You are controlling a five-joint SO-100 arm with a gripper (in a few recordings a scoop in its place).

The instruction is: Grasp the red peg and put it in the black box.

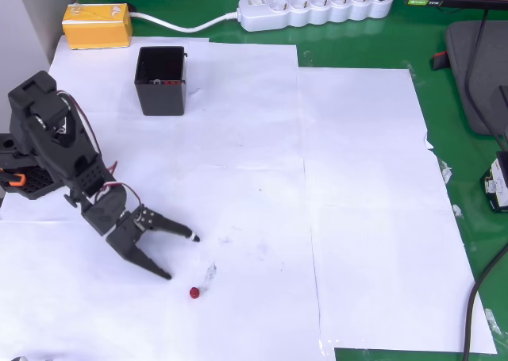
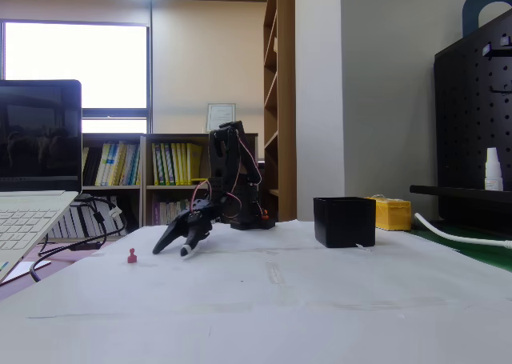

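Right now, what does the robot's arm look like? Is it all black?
Mostly black, yes. The arm is made of blocky black parts joined in a chain, with thin red and white wires looping along it. There is a small orange piece near its base in the overhead view. Its tool has two long, pointed black fingers, and one has a pale tip.

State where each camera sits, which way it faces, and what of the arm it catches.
Overhead view: above the table, looking down on the white paper; the arm, open hand beside the red peg.
Fixed view: low at table level, facing across the table toward bookshelves; the arm and hand side-on.
Shared: hand, red peg, black box, yellow block.
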